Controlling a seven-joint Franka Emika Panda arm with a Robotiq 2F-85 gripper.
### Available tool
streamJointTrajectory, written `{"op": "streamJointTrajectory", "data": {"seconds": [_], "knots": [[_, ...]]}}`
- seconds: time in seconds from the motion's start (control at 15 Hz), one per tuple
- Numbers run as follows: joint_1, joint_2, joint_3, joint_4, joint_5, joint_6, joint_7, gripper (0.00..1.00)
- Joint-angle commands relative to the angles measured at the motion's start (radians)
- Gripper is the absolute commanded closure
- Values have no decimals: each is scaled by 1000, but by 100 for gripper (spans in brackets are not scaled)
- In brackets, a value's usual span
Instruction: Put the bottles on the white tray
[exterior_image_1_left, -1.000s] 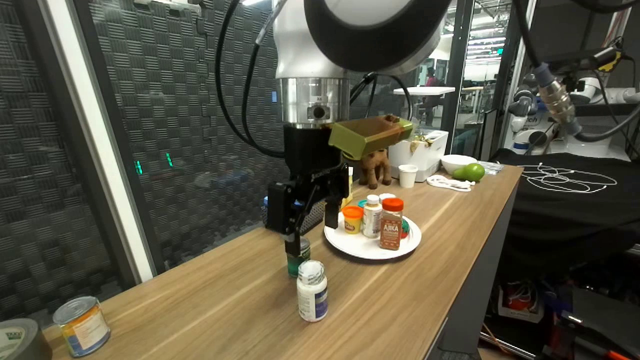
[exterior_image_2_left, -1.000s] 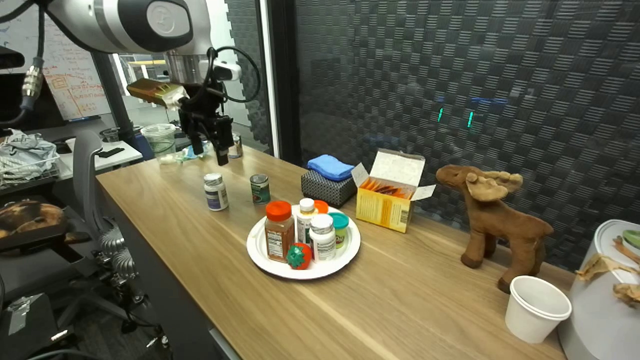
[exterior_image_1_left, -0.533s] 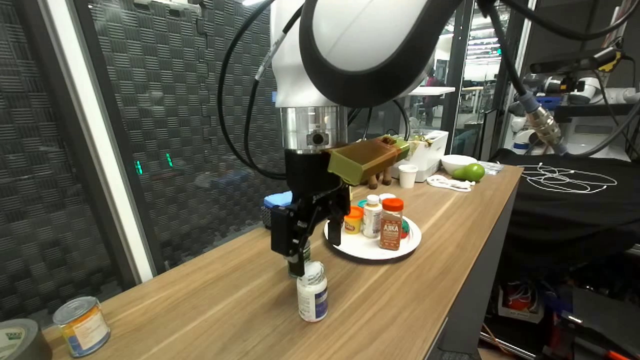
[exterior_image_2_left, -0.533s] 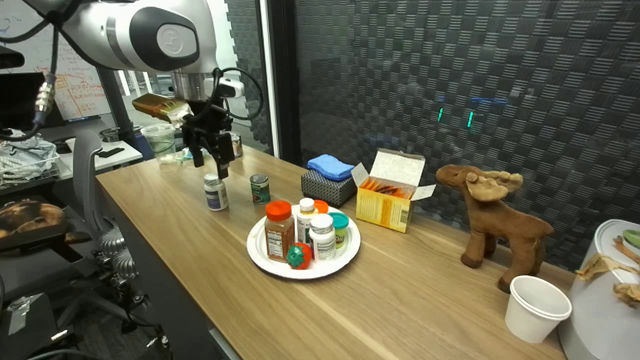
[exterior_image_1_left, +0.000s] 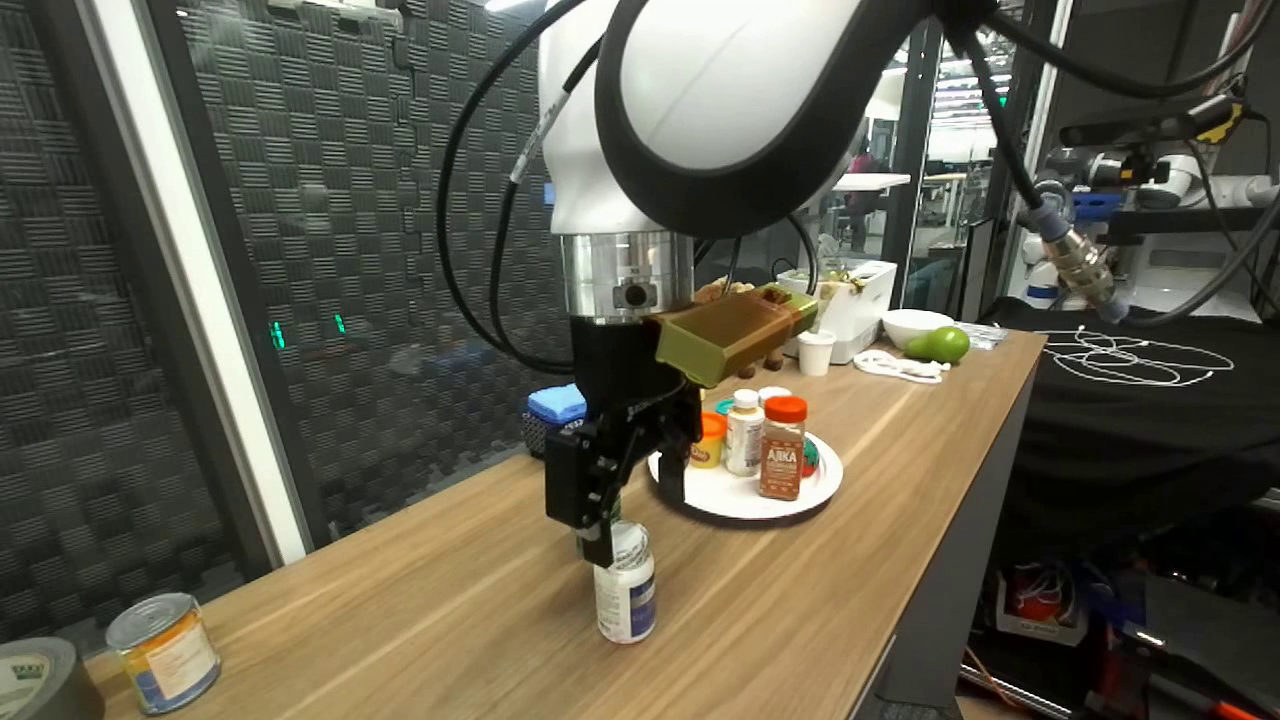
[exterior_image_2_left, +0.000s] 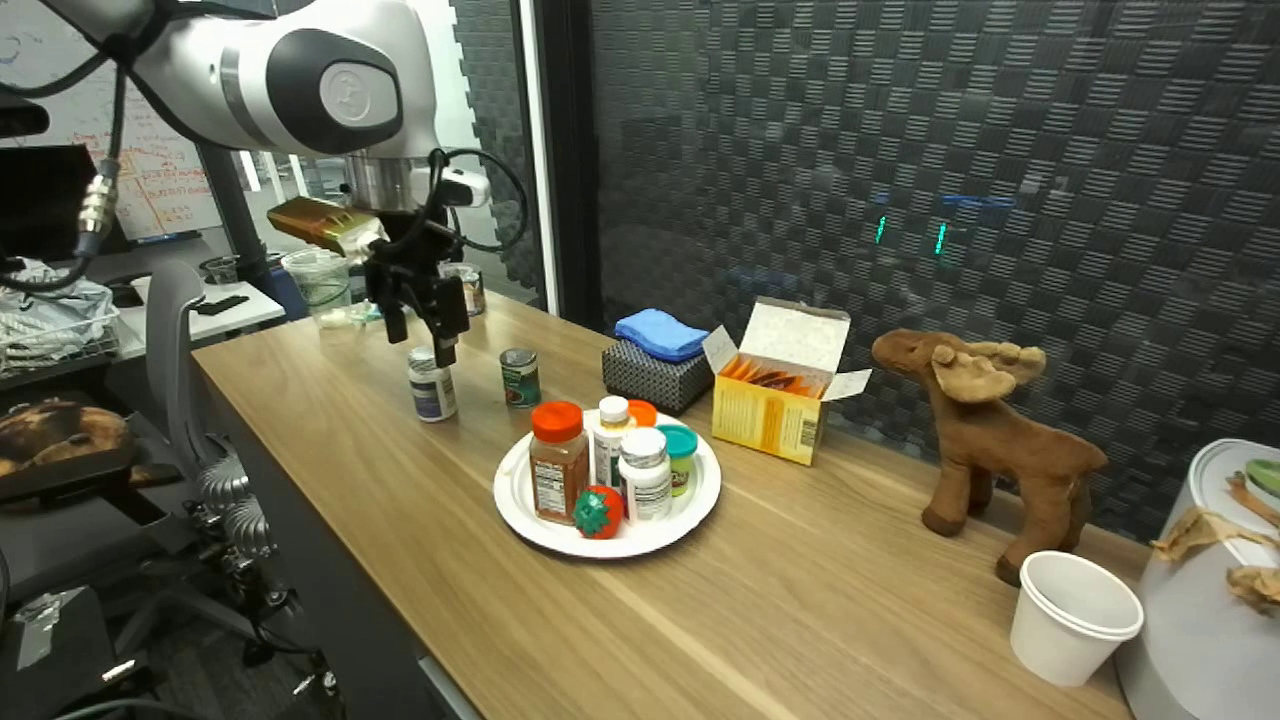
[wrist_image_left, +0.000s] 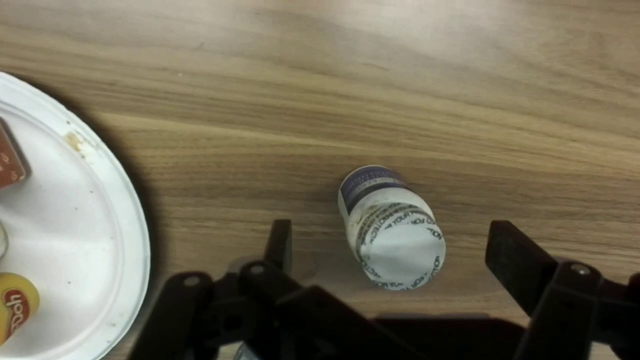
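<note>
Close overhead wrist view, farther oblique exterior views, plate (wrist_image_left: 70, 230) in all.

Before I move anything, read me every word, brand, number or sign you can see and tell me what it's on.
"AJIKA": red-lidded spice bottle.
"Doh": yellow tub.
"FOR YOU" and "PROTEC": seal atop the white bottle.
Green lit marks on the dark wall: digit-like, unsure.
Too small or blurred: whiteboard, yellow box, green can, orange-and-blue can, tape roll, white-capped bottles on the tray.
</note>
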Motion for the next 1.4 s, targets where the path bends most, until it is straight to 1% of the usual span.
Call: {"op": "streamJointTrajectory", "data": {"seconds": [0.0,0.07,0.13,0.2,0.33,0.4,0.47,0.53,0.67,0.93,1.07,1.33], "knots": [[9,22,-1,36,15,-16,-13,0],[9,26,-1,39,15,-16,-13,0],[10,30,-2,41,14,-15,-12,9],[11,32,-2,42,13,-13,-10,27],[12,36,-4,45,9,-9,-7,42],[12,35,-5,45,8,-8,-6,51],[12,31,-6,44,7,-7,-5,58],[11,28,-6,43,5,-5,-5,67],[9,18,-6,40,9,-5,-10,80],[0,-15,-11,30,10,-28,-18,81],[-2,-40,-31,24,-25,-37,1,81],[-20,-78,-78,23,-80,-21,33,81]]}}
